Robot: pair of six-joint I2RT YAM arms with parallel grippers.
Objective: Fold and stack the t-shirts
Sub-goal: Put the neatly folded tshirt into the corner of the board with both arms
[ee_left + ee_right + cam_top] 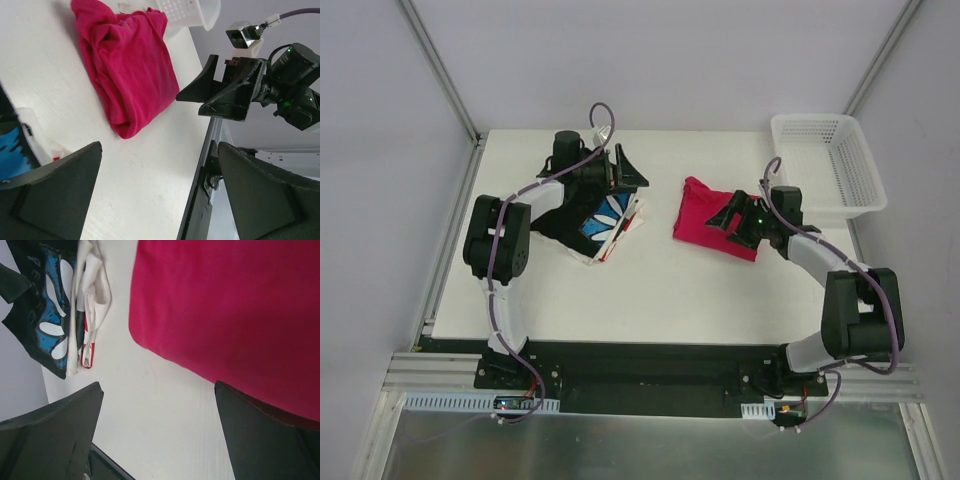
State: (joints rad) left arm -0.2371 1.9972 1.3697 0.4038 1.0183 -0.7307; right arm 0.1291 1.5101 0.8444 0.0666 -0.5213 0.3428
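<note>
Clearly the pink shirt (712, 222), folded right of centre, is soft, light and floppy: pinch its doubled edge, not one layer. The stack (610, 222) lies left. Left gripper (160, 195) and right gripper (160, 432) gape empty.

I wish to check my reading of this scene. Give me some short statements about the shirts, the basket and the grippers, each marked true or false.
1. The pink t-shirt lies folded on the table. True.
2. It rests on top of the black printed t-shirt. False: the two lie apart, with bare table between them.
3. The left gripper and the right gripper are both open. True.
4. The white basket stands at the table's left side. False: it stands at the far right corner.
</note>
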